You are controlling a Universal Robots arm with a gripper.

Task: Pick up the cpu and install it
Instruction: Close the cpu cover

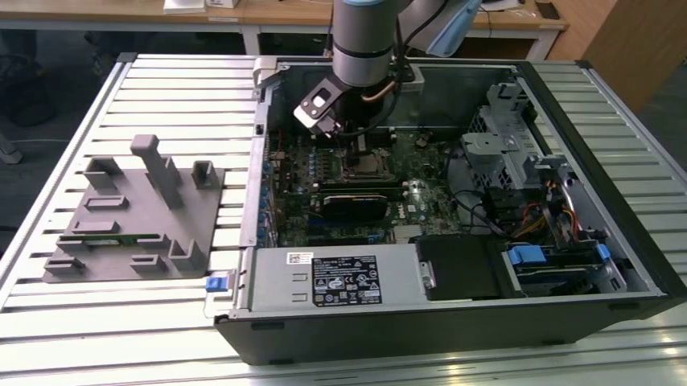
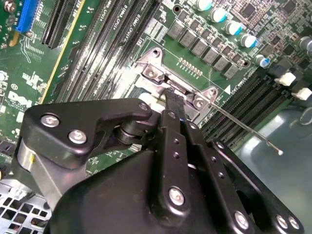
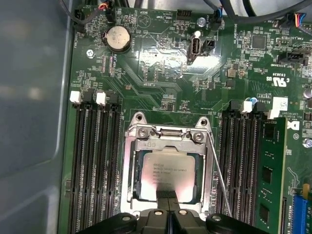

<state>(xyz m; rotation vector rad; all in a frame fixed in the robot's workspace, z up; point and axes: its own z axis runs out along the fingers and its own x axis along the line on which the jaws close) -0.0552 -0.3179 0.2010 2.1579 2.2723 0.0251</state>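
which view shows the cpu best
First wrist view: the flat square silver-grey cpu lies face-on in its metal-framed socket. The exterior view shows it small, under the arm; in the second wrist view the black claw largely covers it.

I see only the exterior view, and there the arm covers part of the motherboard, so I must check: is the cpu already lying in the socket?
Observer: Yes. In the first wrist view the cpu lies flat inside the socket frame, silver top up.
Operator: Where is the gripper tip?
Observer: The gripper, shut, has its tip at one edge of the cpu.
Operator: Is memory fitted?
Observer: One green memory stick is seated upright beside the socket frame.
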